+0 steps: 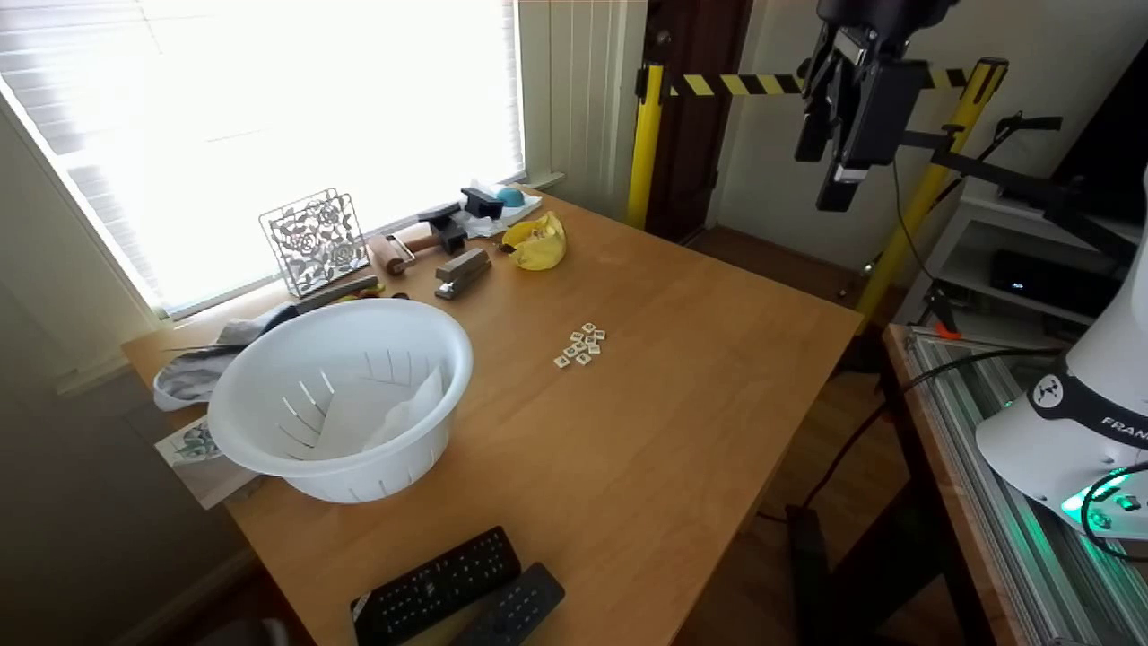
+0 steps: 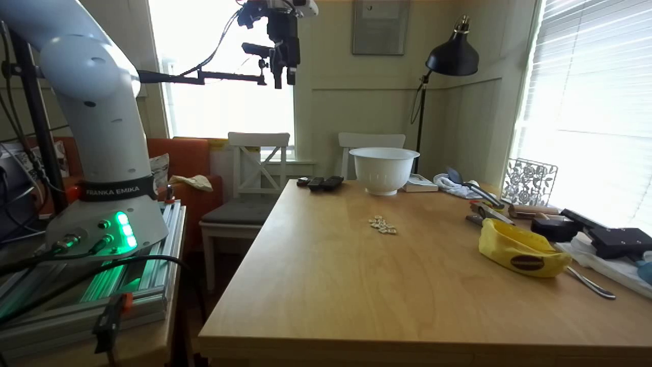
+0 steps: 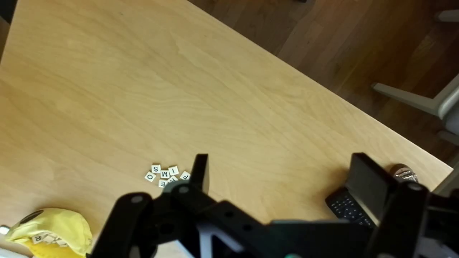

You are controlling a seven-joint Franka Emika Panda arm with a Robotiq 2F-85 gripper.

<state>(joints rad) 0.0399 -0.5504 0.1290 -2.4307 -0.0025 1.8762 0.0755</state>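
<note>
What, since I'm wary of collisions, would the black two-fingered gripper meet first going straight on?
Probably the light-brown wooden tabletop: the gripper points down over it, though depth is unclear.

The wood-grained table (image 1: 628, 449) bears an open yellow cloth pouch (image 2: 501, 250), with a gray stapler (image 1: 463, 272) just beside it. Farther from the pouch lie small square letter tiles (image 3: 164, 174); farther still, a white slotted plastic colander (image 2: 383, 171) and 2 black remote controls (image 1: 439, 583).
</note>
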